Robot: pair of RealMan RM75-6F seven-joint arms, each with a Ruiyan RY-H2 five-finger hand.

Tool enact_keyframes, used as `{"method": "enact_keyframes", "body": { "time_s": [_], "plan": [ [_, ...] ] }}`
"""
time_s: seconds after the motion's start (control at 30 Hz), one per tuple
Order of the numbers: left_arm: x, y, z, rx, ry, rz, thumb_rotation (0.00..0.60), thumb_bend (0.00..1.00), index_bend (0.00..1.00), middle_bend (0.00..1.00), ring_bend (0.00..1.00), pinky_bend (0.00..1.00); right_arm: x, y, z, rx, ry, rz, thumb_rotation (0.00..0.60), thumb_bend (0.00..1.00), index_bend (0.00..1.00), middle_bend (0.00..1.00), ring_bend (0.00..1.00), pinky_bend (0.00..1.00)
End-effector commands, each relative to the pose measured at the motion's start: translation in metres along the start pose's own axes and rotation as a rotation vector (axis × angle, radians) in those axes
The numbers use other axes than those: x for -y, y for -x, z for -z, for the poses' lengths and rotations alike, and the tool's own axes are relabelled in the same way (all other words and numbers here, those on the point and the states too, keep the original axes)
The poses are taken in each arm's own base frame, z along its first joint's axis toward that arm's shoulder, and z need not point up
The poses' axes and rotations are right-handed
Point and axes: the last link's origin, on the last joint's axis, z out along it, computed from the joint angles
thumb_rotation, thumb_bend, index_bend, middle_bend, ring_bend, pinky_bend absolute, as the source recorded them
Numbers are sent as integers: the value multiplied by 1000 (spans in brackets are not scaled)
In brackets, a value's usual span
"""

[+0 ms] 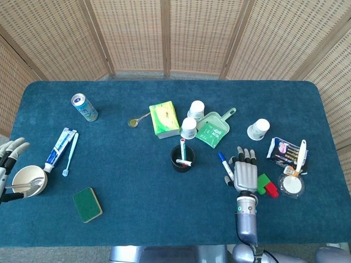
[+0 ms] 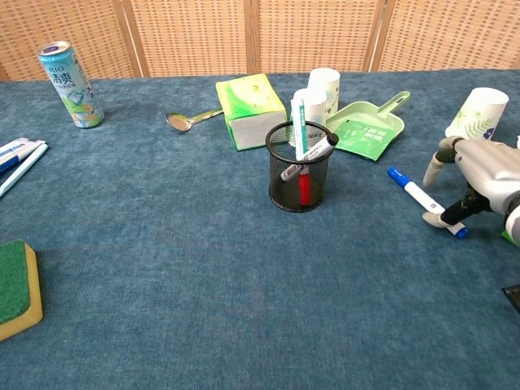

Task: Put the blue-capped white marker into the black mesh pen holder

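Observation:
The blue-capped white marker point(image 1: 224, 165) point(image 2: 421, 197) lies flat on the blue cloth, cap end toward the far side. My right hand point(image 1: 245, 172) point(image 2: 483, 174) hovers low just right of it, fingers spread, and its thumb tip touches the marker's near end without gripping it. The black mesh pen holder point(image 1: 182, 159) point(image 2: 301, 169) stands upright left of the marker and holds a few pens. At the table's left edge my left hand point(image 1: 8, 154) stays open and empty beside a white bowl point(image 1: 28, 179).
Behind the holder are a green tissue box point(image 2: 250, 110), two paper cups point(image 2: 317, 96) and a green dustpan point(image 2: 365, 127). Another cup point(image 2: 478, 113) lies at far right. Red and green blocks point(image 1: 267, 185) sit right of my right hand. A can point(image 2: 71, 74), a spoon point(image 2: 189, 119) and a sponge point(image 2: 14, 288) lie to the left.

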Motion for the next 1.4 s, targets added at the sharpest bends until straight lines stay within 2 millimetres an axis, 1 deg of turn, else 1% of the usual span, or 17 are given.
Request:
{"method": "enact_keyframes", "body": {
  "time_s": [0.03, 0.2, 0.57, 0.9, 1.1, 1.2, 1.4],
  "plan": [
    [0, 0, 0, 0, 1, -3, 600, 34, 95, 0, 0, 55, -2, 2, 0, -1, 2, 7, 600, 274, 384, 0, 0, 0],
    [0, 0, 0, -2, 0, -3, 600, 33, 94, 0, 0, 55, -5, 1, -1, -3, 7, 10, 600, 276, 392, 0, 0, 0],
    [0, 0, 0, -2, 2, -2, 600, 34, 95, 0, 0, 56, -10, 6, -3, 8, 17, 24, 600, 304, 464, 0, 0, 0],
    [-1, 0, 1, 1, 5, 0, 600, 33, 95, 0, 0, 57, -13, 9, -5, 0, 27, 34, 600, 397, 516, 0, 0, 0],
    [-1, 0, 0, 5, 5, 0, 600, 33, 95, 0, 0, 57, -14, 12, -5, 3, 30, 36, 600, 433, 538, 0, 0, 0],
    [-1, 1, 0, 7, 5, -1, 600, 33, 94, 0, 0, 57, -13, 11, -4, -5, 26, 35, 600, 446, 545, 0, 0, 0],
    [-1, 0, 0, 7, 4, -1, 600, 34, 95, 0, 0, 57, -12, -2, -1, -59, 3, 13, 600, 438, 556, 0, 0, 0]
  ]
}}
